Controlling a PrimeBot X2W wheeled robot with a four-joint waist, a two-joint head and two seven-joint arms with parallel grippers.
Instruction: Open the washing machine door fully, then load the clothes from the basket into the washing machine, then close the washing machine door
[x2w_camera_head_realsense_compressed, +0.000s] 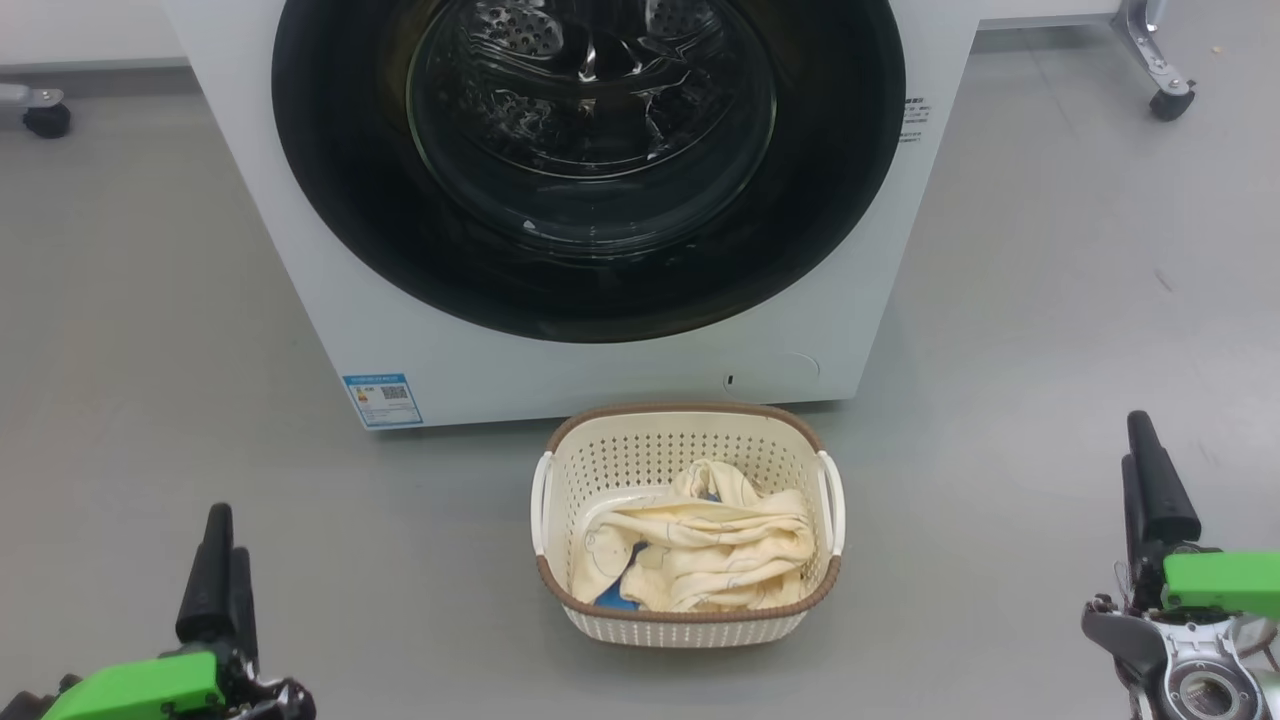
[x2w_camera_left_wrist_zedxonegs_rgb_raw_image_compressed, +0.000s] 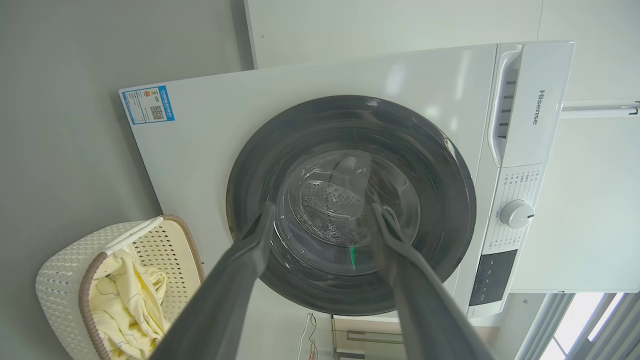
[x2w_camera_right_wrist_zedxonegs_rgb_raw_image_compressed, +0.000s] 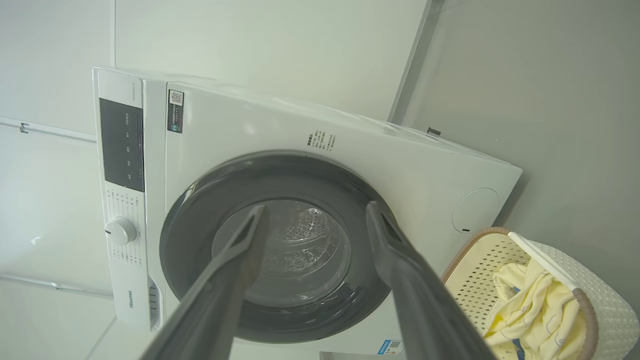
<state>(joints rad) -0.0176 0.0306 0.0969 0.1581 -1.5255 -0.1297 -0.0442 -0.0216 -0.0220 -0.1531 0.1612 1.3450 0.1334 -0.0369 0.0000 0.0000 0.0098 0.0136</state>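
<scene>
Washing machine door (x2w_camera_head_realsense_compressed: 600, 300): shut flush on the washing machine (x2w_camera_head_realsense_compressed: 320, 320), glass bowl facing out, drum holes visible through it.

Left gripper (x2w_camera_head_realsense_compressed: 225, 545): fingers spread wide, holding nothing, in free air above the floor (x2w_camera_head_realsense_compressed: 150, 350). Head view puts the basket (x2w_camera_head_realsense_compressed: 690, 625) at 3 o'clock from it and the door at 1 o'clock, both well apart.

Right gripper (x2w_camera_head_realsense_compressed: 1140, 450): fingers likewise wide apart and empty. Basket at 9 o'clock, door at 10 o'clock, well apart.

Basket stands on the floor just in front of the machine, at 6 o'clock from the door. Clothes (x2w_camera_head_realsense_compressed: 700, 550) lie crumpled inside, towards the near wall.

View notes: head view crops the top of the door; both wrist views take in the whole ring, framed between their own fingers. Left wrist view adds the control strip with its knob (x2w_camera_left_wrist_zedxonegs_rgb_raw_image_compressed: 516, 214). Right wrist view gives the round cover (x2w_camera_right_wrist_zedxonegs_rgb_raw_image_compressed: 475, 210) on the lower front corner more plainly. Blue label (x2w_camera_head_realsense_compressed: 382, 398) sits on the opposite lower corner. Head view alone picks up a caster (x2w_camera_head_realsense_compressed: 1170, 100) at 2 o'clock beyond the machine.
</scene>
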